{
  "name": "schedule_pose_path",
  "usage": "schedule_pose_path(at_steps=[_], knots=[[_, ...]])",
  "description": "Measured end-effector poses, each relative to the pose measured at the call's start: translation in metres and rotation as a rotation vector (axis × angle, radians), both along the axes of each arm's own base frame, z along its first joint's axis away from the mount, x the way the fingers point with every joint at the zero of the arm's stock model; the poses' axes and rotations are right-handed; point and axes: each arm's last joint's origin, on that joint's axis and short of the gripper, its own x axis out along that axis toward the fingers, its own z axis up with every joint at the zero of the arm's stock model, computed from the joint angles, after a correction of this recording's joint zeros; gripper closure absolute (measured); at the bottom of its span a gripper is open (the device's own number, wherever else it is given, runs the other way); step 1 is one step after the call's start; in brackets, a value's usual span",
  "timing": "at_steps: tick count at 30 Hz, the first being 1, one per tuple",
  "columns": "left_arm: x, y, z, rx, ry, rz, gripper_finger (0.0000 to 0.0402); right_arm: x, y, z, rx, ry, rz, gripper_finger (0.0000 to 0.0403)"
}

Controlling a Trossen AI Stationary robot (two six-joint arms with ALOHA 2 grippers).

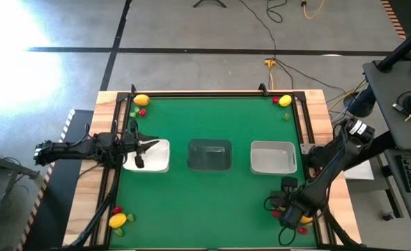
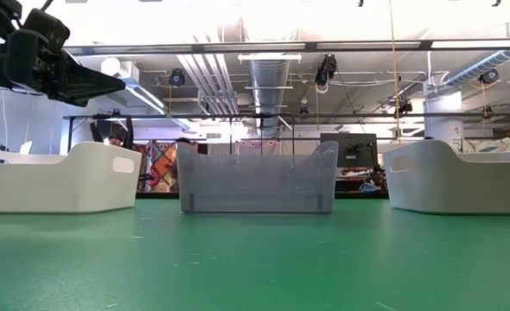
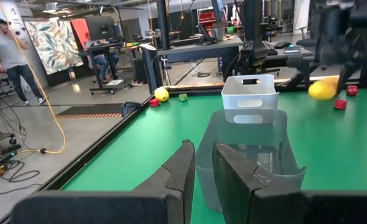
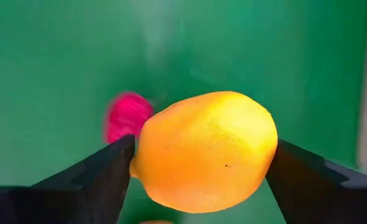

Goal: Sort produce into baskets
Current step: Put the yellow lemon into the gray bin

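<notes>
The right claw (image 4: 199,171) is clenched on a lemon (image 4: 205,149) at the desk's (image 1: 212,195) near right corner, so a pick is in hand. A red piece (image 4: 127,115) lies just beyond its fingers. Next, I judge, comes a lift and a carry to a basket; the pale basket (image 1: 273,157) is nearest. The lemon is smooth, plump, orange-yellow plastic. The left claw (image 1: 141,150) hangs shut over the white basket (image 1: 160,162), holding nothing.
</notes>
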Motion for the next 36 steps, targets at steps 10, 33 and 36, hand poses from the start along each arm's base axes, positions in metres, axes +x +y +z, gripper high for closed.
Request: schedule_pose_path(at_steps=[10, 33, 36], knots=[[0.000, 0.000, 0.000, 0.000, 0.000, 0.000, 0.0360, 0.035, -0.059, 0.089, -0.196, -0.173, 0.013, 0.0089], [0.000, 0.000, 0.000, 0.000, 0.000, 0.000, 0.0360, 0.058, -0.171, 0.001, -0.125, -0.077, -0.049, 0.0068], [0.000, 0.000, 0.000, 0.000, 0.000, 0.000, 0.0360, 0.061, -0.173, -0.002, -0.124, -0.091, -0.059, 0.0054]])
